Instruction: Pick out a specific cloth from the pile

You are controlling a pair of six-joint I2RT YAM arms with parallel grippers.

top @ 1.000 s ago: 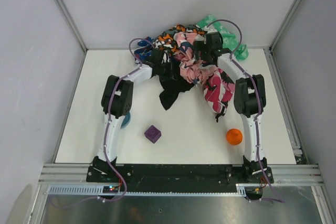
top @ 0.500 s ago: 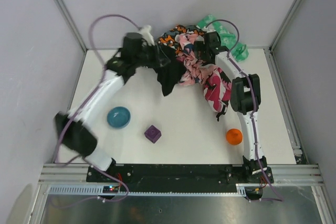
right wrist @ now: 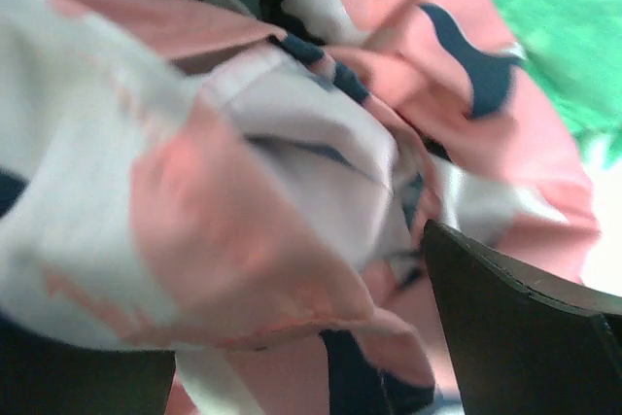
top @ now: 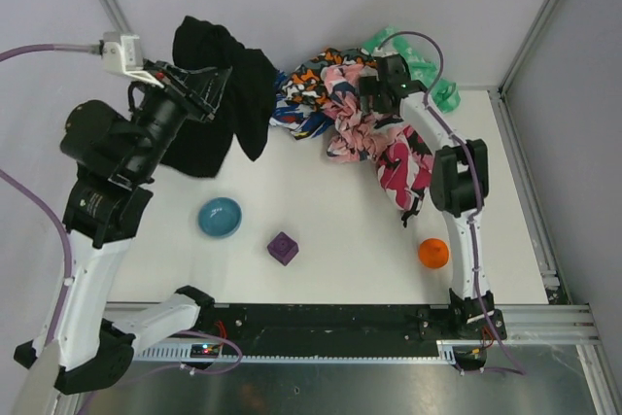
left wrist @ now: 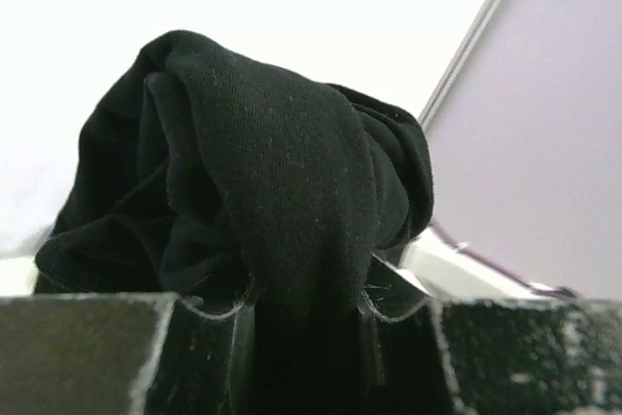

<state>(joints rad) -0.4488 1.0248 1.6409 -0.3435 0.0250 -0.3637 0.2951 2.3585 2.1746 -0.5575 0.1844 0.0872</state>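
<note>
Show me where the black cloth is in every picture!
Top external: black cloth at upper left, hanging from the left gripper, left of the pile.
Left wrist: black cloth fills the middle, pinched at the bottom.
Right wrist: not seen; pink camouflage cloth fills it.
Shared landmark: the left gripper clamping it, in top and left wrist views.

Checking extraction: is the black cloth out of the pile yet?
Out: the black cloth hangs from the left gripper, left of the pile.
</note>
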